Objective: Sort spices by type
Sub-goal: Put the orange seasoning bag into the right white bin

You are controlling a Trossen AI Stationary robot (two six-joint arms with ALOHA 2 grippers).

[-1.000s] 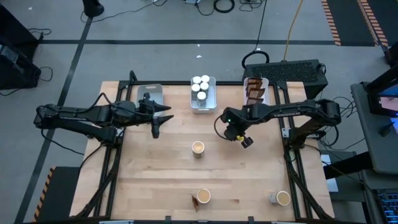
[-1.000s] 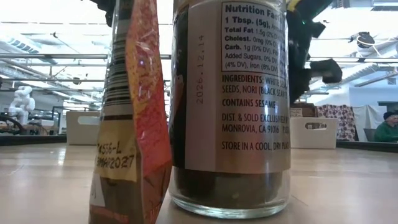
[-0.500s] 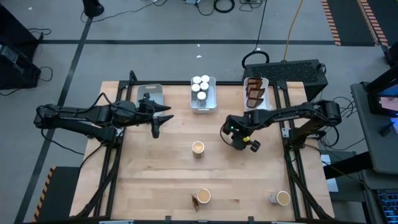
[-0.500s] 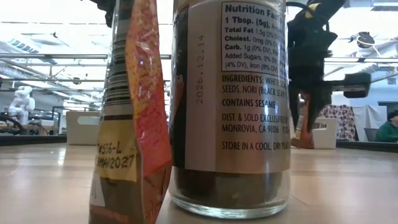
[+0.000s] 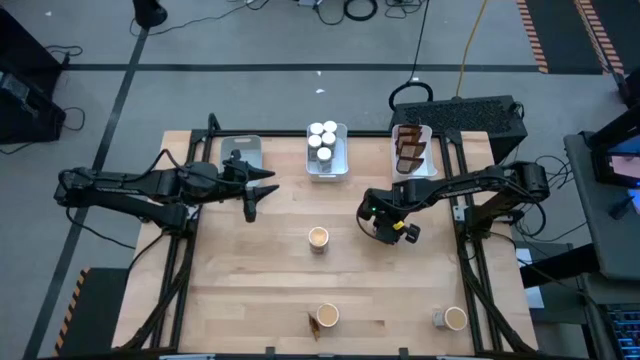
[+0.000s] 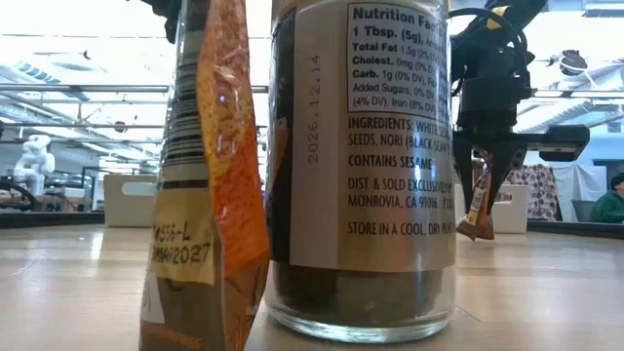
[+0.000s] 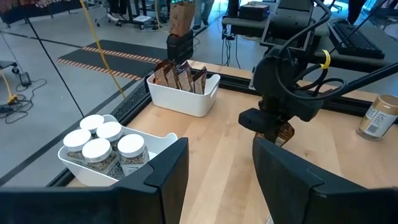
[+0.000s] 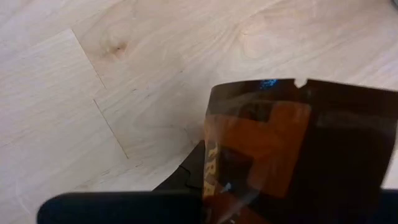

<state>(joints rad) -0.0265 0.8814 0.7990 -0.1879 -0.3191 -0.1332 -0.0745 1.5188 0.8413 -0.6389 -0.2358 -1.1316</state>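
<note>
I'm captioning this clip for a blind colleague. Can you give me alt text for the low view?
Behind a glass spice jar and an orange pouch that fill the foreground, the right hand hangs over the wooden table, shut on a dark brown pouch that dangles just above the tabletop. White trays stand farther back.

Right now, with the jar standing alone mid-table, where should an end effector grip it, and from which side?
Take the jar across its round body just below the tan lid, coming straight down. It stands upright on bare wood with nothing touching it, so every side looks free. The left end effector hangs farther away, apparently empty.
</note>
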